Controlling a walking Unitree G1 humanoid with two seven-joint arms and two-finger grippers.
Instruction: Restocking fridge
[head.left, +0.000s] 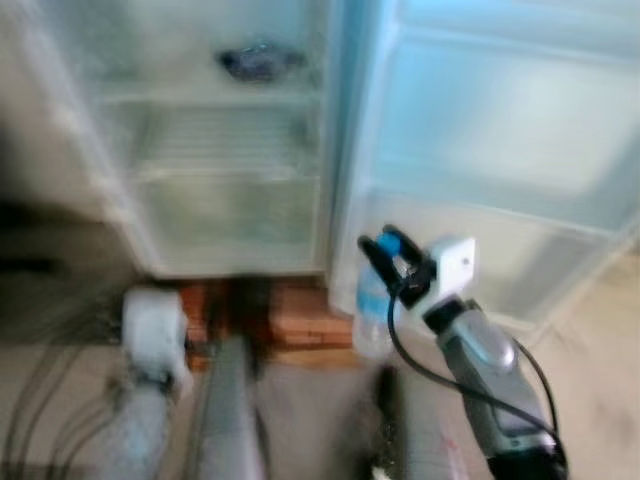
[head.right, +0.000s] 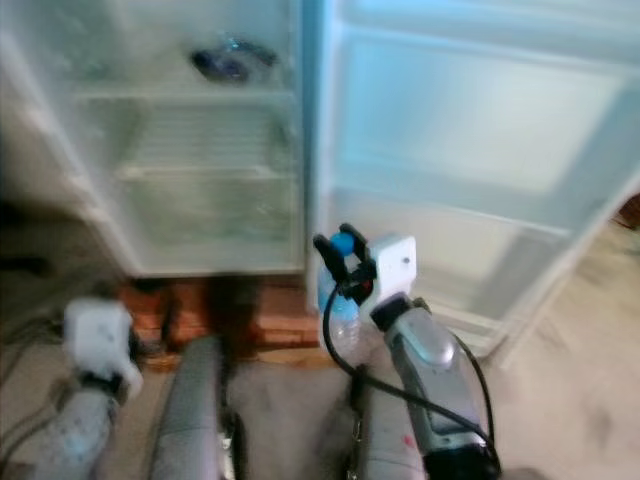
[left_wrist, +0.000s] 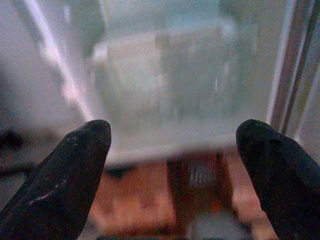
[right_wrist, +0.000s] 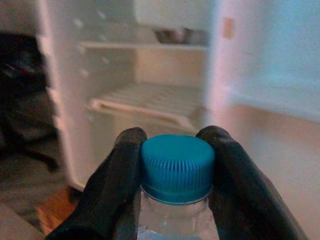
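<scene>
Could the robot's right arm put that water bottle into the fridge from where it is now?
Probably yes: the fridge stands open, and the right gripper, shut on the bottle, has nothing between it and the wire shelf.

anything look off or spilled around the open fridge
Nothing stands out, though the head views are blurred. The fridge stands open with shelves level, and the right gripper holds a capped water bottle upright. No spill is visible.

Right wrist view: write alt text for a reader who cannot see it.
The right gripper holds a clear plastic bottle by its neck, jaws closed on either side of the blue ribbed cap. Beyond it stands an open fridge with white shelves, a dark object on the upper shelf, and the open door beside it.
</scene>
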